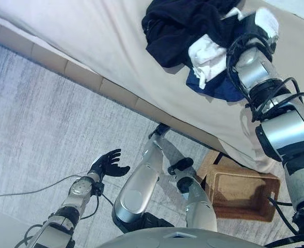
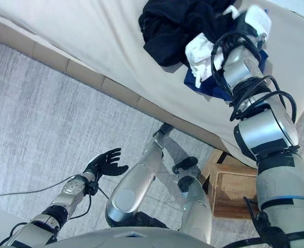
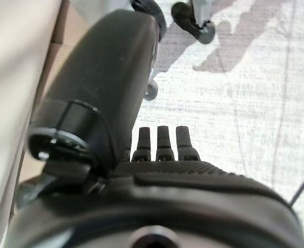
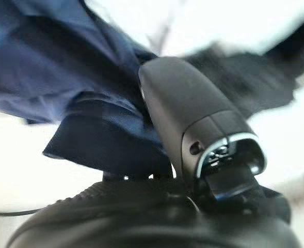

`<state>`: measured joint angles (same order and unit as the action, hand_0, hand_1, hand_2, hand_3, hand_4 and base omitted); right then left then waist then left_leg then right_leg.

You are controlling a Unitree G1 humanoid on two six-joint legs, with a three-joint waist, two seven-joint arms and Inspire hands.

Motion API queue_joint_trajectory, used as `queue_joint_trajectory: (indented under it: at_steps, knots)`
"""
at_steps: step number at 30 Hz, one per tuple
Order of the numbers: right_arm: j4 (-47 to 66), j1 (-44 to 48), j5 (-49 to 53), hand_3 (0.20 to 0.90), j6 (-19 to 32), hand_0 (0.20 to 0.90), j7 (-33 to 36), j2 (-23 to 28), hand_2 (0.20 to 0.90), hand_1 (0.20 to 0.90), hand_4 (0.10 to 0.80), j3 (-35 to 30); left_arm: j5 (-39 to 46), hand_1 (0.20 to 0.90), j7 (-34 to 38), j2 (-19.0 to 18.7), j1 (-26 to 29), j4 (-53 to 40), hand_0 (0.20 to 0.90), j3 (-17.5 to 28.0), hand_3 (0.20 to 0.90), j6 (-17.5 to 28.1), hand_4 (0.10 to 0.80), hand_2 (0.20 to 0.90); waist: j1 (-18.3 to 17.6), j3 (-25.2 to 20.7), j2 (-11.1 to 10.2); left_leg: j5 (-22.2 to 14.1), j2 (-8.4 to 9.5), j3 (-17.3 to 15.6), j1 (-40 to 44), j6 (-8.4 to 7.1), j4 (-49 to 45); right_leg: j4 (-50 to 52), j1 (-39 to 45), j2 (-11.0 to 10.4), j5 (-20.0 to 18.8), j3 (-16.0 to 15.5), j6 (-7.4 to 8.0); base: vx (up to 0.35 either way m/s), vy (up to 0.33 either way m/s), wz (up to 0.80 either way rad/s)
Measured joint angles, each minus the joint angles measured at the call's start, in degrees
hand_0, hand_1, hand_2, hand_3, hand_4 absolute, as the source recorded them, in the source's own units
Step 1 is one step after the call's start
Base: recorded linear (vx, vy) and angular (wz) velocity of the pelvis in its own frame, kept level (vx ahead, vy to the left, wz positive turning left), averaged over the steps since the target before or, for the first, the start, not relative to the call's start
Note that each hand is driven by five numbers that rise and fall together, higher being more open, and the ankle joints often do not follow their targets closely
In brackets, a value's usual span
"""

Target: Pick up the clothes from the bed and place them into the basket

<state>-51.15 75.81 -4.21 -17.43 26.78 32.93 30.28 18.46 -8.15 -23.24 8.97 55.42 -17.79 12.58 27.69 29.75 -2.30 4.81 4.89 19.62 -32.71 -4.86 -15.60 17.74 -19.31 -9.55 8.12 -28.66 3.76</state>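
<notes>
A pile of clothes lies on the bed (image 1: 90, 31): a black garment (image 1: 177, 26), a white one (image 1: 206, 57) and a dark blue one (image 1: 221, 88). My right hand (image 1: 250, 28) is on the right side of the pile. In the right wrist view its thumb (image 4: 193, 119) stands straight over the blue cloth (image 4: 90, 103), and the cloth covers its fingers. My left hand (image 1: 108, 164) hangs low over the carpet, left of the bed, fingers (image 3: 164, 142) straight and empty. The brown wicker basket (image 1: 239, 196) stands on the floor beside the bed, below the pile.
The bed's tan side rail (image 1: 79, 75) runs diagonally between the mattress and the grey carpet (image 1: 38, 119). The basket sits close against the hanging sheet at the lower right.
</notes>
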Motion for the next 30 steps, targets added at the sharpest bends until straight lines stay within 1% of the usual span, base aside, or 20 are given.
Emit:
queue_joint_trajectory:
  at_steps: [3,4,5,7,9,10,12,14,16,18,21,25,27,29,30]
  knots:
    - [13.52,-4.60,0.89,0.200,5.75,0.300,7.96,-0.01,0.300,0.300,0.100,-7.86,-0.61,0.900,0.29,0.31,-0.46,1.93,0.900,1.89,0.900,-0.10,0.800,0.900,-1.05,0.38,-0.82,-0.14,-0.27,-1.22,4.77,0.70,1.85,-2.85,4.56,0.46,-0.44,1.61,-0.34,0.141,-0.003,-0.11]
    - [16.52,-4.96,0.83,0.200,7.75,0.300,10.19,0.01,0.300,0.300,0.100,-9.10,-0.76,0.900,0.37,0.29,-0.92,2.29,0.900,2.11,0.900,-0.16,0.800,0.900,-1.35,0.37,-1.06,-0.36,-0.34,-1.93,7.05,1.02,2.70,-3.94,6.57,0.44,-0.46,2.11,-0.36,0.171,-0.002,-0.21]
    - [19.12,-5.04,0.84,0.200,9.46,0.300,11.67,0.06,0.300,0.300,0.100,-10.72,-1.56,0.900,0.37,0.33,-1.43,2.44,0.900,2.16,0.900,-0.20,0.800,0.900,-1.35,0.35,-1.13,-0.35,-0.45,-2.63,9.29,1.16,3.81,-5.14,8.53,0.60,-0.90,2.92,-0.18,0.172,0.011,-0.23]
    - [24.60,-5.20,0.86,0.200,11.56,0.300,13.82,0.48,0.300,0.300,0.100,-13.59,-2.83,0.900,0.25,0.35,-2.62,2.67,0.900,2.79,0.900,-0.24,0.800,0.900,-2.23,0.22,-1.30,-0.64,-0.33,-3.39,13.09,1.67,5.54,-7.98,12.59,0.69,-1.64,3.36,0.01,0.167,0.027,-0.13]
    - [29.12,-5.47,0.81,0.200,13.74,0.300,15.11,0.78,0.300,0.300,0.100,-16.66,-2.96,0.900,0.26,0.29,-3.77,2.80,0.900,3.31,0.900,-0.27,0.800,0.900,-3.14,-0.42,-2.33,-0.50,-0.18,-3.89,15.32,1.74,6.90,-9.91,14.80,0.77,-2.38,3.94,0.28,0.142,0.011,-0.07]
    - [31.32,-5.53,0.78,0.200,14.30,0.300,15.64,2.25,0.300,0.300,0.100,-18.05,-4.02,0.900,0.14,0.82,-3.86,2.87,0.900,3.65,0.900,-0.78,0.800,0.900,-3.30,-0.49,-2.41,-0.07,0.12,-4.18,16.43,2.35,6.98,-10.83,16.24,0.97,-2.77,4.13,0.52,0.097,-0.005,-0.05]
    - [32.57,-5.52,0.76,0.200,14.51,0.300,15.72,4.38,0.300,0.300,0.100,-19.34,-5.14,0.900,0.02,1.30,-4.05,2.97,0.900,3.75,0.900,-1.21,0.800,0.900,-3.89,-0.56,-2.46,-0.18,0.43,-4.38,17.85,2.31,6.99,-11.92,18.10,0.88,-2.84,4.28,0.44,0.109,-0.020,-0.02]
    - [32.56,-6.56,0.77,0.200,14.03,0.300,14.99,6.82,0.300,0.300,0.100,-19.68,-6.37,0.900,-0.06,1.97,-4.03,3.39,0.900,4.92,0.900,-1.36,0.800,0.900,-4.43,-0.61,-2.43,-1.16,0.65,-4.77,20.41,1.88,7.31,-13.12,20.92,0.78,-2.89,4.58,0.35,0.158,-0.043,-0.01]
    - [32.53,-10.95,0.76,0.200,13.65,0.300,14.65,7.06,0.300,0.300,0.100,-20.97,-7.53,0.900,0.05,2.23,-4.77,5.00,0.900,4.99,0.900,-1.51,0.800,0.900,-4.76,-3.45,-3.10,-1.39,1.11,-4.93,21.28,2.04,7.16,-14.54,22.62,0.67,-2.90,4.50,0.35,0.083,-0.062,0.03]
    - [31.93,-14.22,0.77,0.200,13.43,0.300,14.04,7.06,0.300,0.300,0.100,-21.14,-9.37,0.900,0.22,2.62,-5.14,5.78,0.900,4.21,0.900,-2.55,0.800,0.900,-5.29,-6.40,-2.94,-1.53,1.25,-5.33,21.08,2.10,6.67,-15.41,22.90,0.80,-3.62,4.65,0.57,-0.020,-0.004,0.00]
    - [31.17,-17.82,0.82,0.200,12.74,0.300,13.85,7.10,0.300,0.300,0.100,-21.12,-10.51,0.900,0.61,2.90,-5.23,7.35,0.900,4.29,0.900,-3.26,0.800,0.900,-6.48,-7.67,-2.78,-1.54,1.03,-5.28,22.29,2.09,6.84,-16.87,24.88,1.27,-3.68,4.50,0.57,-0.012,-0.043,0.05]
    - [31.18,-19.74,0.82,0.200,12.25,0.300,13.83,7.24,0.300,0.300,0.100,-21.60,-12.53,0.900,1.34,3.25,-5.28,8.68,0.900,4.89,0.900,-4.34,0.800,0.900,-7.80,-8.78,-2.43,-1.90,0.20,-5.57,22.65,2.11,6.89,-17.31,25.33,2.19,-3.71,4.73,0.51,-0.009,-0.046,-0.04]
    - [31.19,-19.97,0.82,0.200,12.23,0.300,13.85,8.07,0.300,0.300,0.100,-21.84,-14.11,0.900,1.39,3.44,-5.41,8.89,0.900,5.59,0.900,-5.64,0.800,0.900,-8.50,-9.08,-2.37,-1.99,0.00,-5.66,23.01,2.13,6.99,-17.30,25.55,2.37,-3.72,4.87,0.50,-0.007,-0.026,-0.06]
    - [31.31,-20.20,0.82,0.200,12.23,0.300,13.92,9.14,0.300,0.300,0.100,-23.00,-15.40,0.900,1.40,3.82,-5.94,9.32,0.900,6.39,0.900,-6.88,0.800,0.900,-9.37,-10.05,-2.41,-2.43,-0.47,-6.53,23.37,2.36,7.02,-17.17,25.42,2.38,-3.86,5.70,0.29,-0.020,-0.026,-0.20]
    - [31.40,-20.21,0.86,0.200,12.23,0.300,14.03,9.92,0.300,0.300,0.100,-23.50,-16.29,0.900,1.38,3.85,-6.36,9.71,0.900,6.41,0.900,-7.65,0.800,0.900,-9.75,-10.49,-2.45,-2.58,-0.69,-7.43,23.92,2.45,7.09,-16.86,25.35,2.34,-3.89,6.65,0.26,-0.025,-0.032,-0.38]
